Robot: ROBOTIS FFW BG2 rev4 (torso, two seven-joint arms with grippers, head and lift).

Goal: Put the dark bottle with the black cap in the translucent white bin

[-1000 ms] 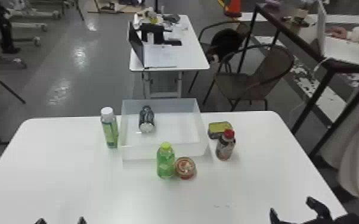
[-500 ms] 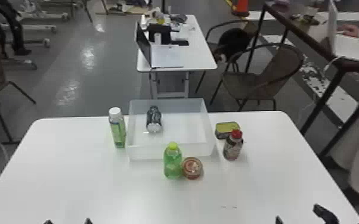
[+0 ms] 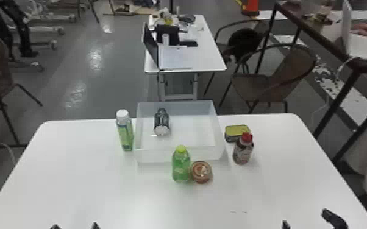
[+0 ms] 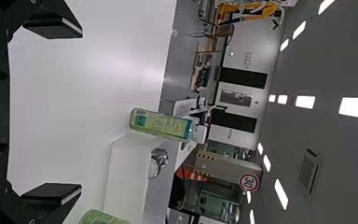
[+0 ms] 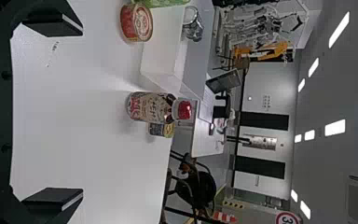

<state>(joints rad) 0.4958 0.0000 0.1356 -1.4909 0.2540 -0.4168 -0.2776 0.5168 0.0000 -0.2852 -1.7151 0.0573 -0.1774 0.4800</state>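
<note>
In the head view the dark bottle [image 3: 162, 122] lies on its side inside the translucent white bin [image 3: 178, 154], near its left wall. At the table's front edge, my left gripper [image 3: 75, 227] is low on the left and my right gripper [image 3: 309, 220] low on the right, both well short of the bin. My left gripper [image 4: 56, 112] stands open with nothing between its fingers, the bin [image 4: 129, 172] beyond it. In the right wrist view my right gripper [image 5: 56, 112] is open and holds nothing; the dark bottle [image 5: 193, 23] shows over the bin's wall.
A green bottle with a white cap [image 3: 125, 131] stands left of the bin. Before it are a green bottle [image 3: 181, 166] and a round tin [image 3: 201, 172]. To its right are a red-capped bottle [image 3: 243, 149] and a yellow-topped tin [image 3: 237, 132].
The head view has shifted, so the table and its things sit slightly farther right in it. Both grippers show lower at the bottom edge; the bottle remains in the bin.
</note>
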